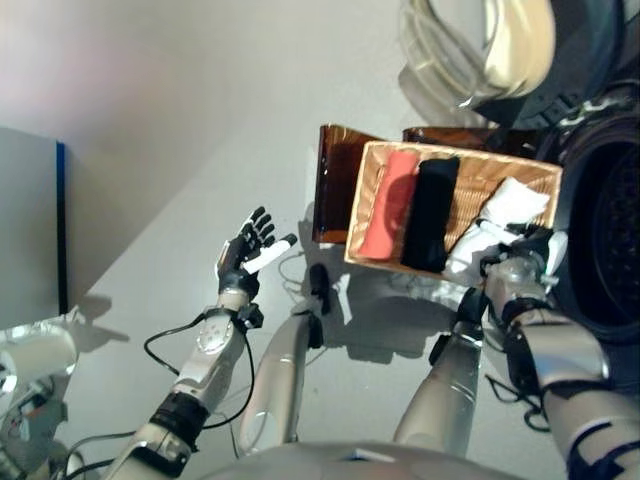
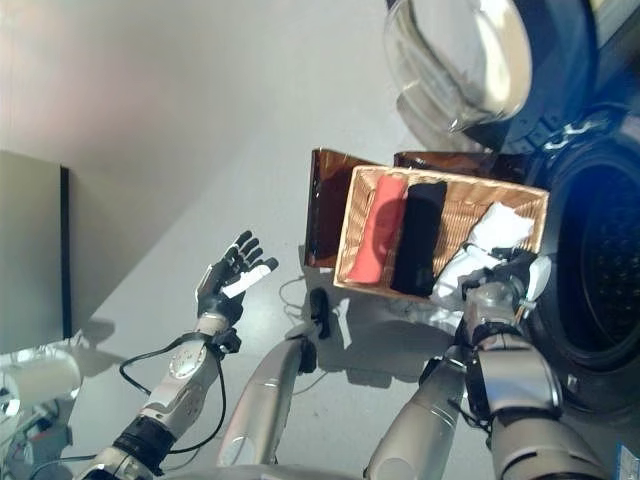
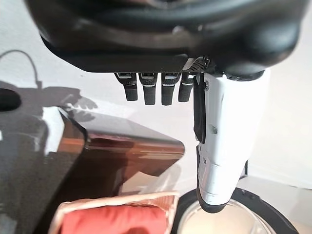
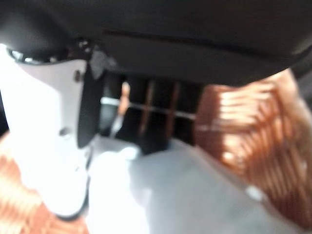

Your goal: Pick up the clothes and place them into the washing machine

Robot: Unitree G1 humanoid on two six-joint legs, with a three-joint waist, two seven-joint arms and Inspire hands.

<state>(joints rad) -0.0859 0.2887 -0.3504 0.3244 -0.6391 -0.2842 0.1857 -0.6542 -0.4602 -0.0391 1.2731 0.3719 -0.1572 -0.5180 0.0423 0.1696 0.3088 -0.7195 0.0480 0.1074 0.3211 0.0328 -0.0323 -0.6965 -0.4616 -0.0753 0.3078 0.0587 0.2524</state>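
A shallow wicker basket rests on a dark brown box beside the washing machine. It holds a red cloth, a black cloth and a white cloth that spills over the near rim. My right hand is at the basket's near right corner, down on the white cloth, with the wicker beside it. My left hand is open and empty, raised over the floor well left of the basket.
The machine's round glass door stands open above the basket. The dark drum opening is right of the basket. A grey cabinet stands at the far left. In the left wrist view the brown box and the red cloth lie past my open fingers.
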